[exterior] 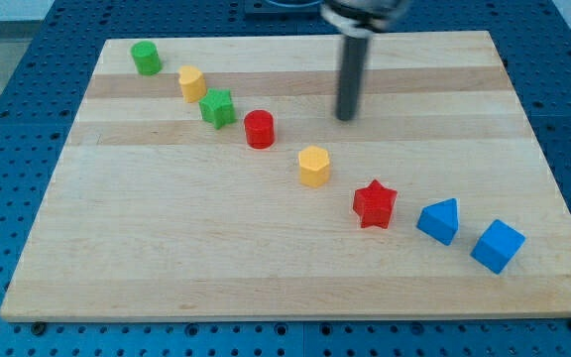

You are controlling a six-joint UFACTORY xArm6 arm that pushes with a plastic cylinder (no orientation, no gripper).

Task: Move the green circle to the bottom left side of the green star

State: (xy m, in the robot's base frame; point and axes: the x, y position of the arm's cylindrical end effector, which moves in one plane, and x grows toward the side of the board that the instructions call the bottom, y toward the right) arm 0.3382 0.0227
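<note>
Wooden board (266,268) on a blue perforated table (8,119). Eight blocks strung in a diagonal from the view's top left to its bottom right.

Farthest left, near the board's top left corner: green circle (146,58), upright and alone. Just down-right of it: yellow block (191,83), shape hard to make out. Next, close beside that: green star (217,107). So the green circle up and to the left of the green star, with the yellow block between them.

Further right: red cylinder (259,129), near the star but not touching. Then a yellow hexagon-like block (313,166), then red star (375,204). Toward the bottom right: blue triangular block (439,220) and, just beside it, blue cube (497,245).

No jaws on this rig, only a straight dark rod descending from the view's top; nothing held, nothing pinched. My tip (346,118) down near the board, right of the red cylinder and above the yellow hexagon-like block, clear of every block and well apart from the green circle.
</note>
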